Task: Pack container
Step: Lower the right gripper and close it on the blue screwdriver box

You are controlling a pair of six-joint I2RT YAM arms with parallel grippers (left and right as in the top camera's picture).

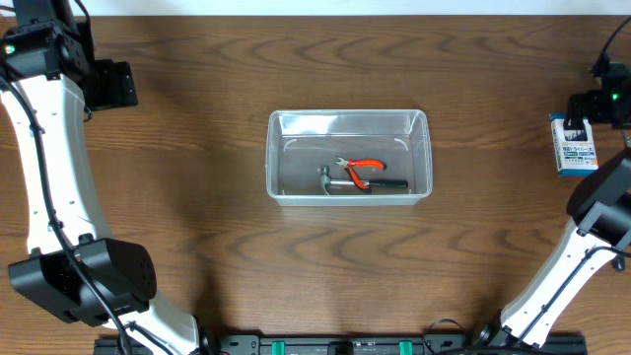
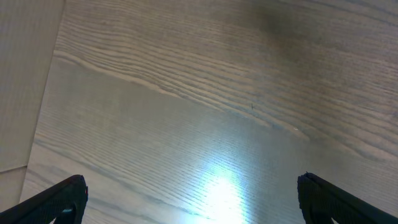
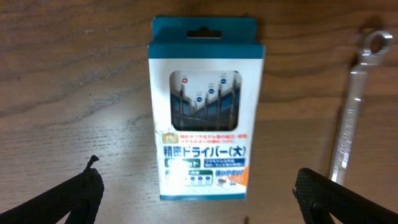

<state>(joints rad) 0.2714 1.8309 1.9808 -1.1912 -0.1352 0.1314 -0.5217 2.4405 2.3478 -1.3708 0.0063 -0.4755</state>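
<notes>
The right claw [image 3: 199,196] hangs with its jaws spread wide over a blue-and-white box [image 3: 205,106], and a slim wrench [image 3: 354,106] lies just beside the box. The left claw [image 2: 193,199], equally wide, grips nothing above the wooden counter [image 2: 217,93]. The container [image 1: 426,158] sits mid-counter, well apart from both claws. Inside it are red-handled pliers [image 1: 363,170] and what may be a small hammer [image 1: 335,181].

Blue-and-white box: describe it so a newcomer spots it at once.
On the wooden table, go to the far right edge, well away from the clear container in the middle. A small flat box lies there: blue top, white front, a window and Japanese print. Its neighbour is just a bare silver wrench.
</notes>
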